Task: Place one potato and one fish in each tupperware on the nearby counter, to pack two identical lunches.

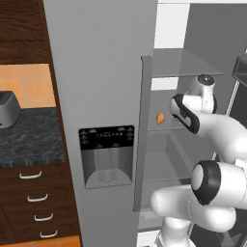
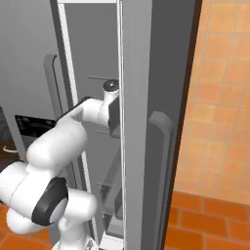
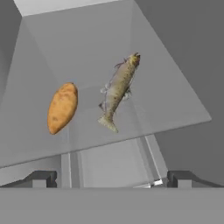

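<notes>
An orange-brown potato (image 3: 62,107) and a speckled grey-brown fish (image 3: 118,89) lie side by side on a glass fridge shelf (image 3: 175,105), the potato to the left of the fish in the hand view. My gripper (image 3: 111,179) is open and holds nothing. Its fingertips (image 3: 41,178) stand wide apart, short of the shelf's near edge. In the left base view the potato (image 1: 160,118) shows just past the door edge, with my arm's wrist (image 1: 185,113) reaching in from the right. The dark speckled counter (image 1: 29,140) lies to the left. Both tupperware are out of view.
The grey fridge door (image 1: 101,72) with a dispenser panel (image 1: 106,157) and a tall handle (image 1: 144,130) stands between the counter and the open fridge. A silver toaster (image 1: 7,110) sits on the counter. The other fridge door (image 2: 141,122) stands close to my wrist's right.
</notes>
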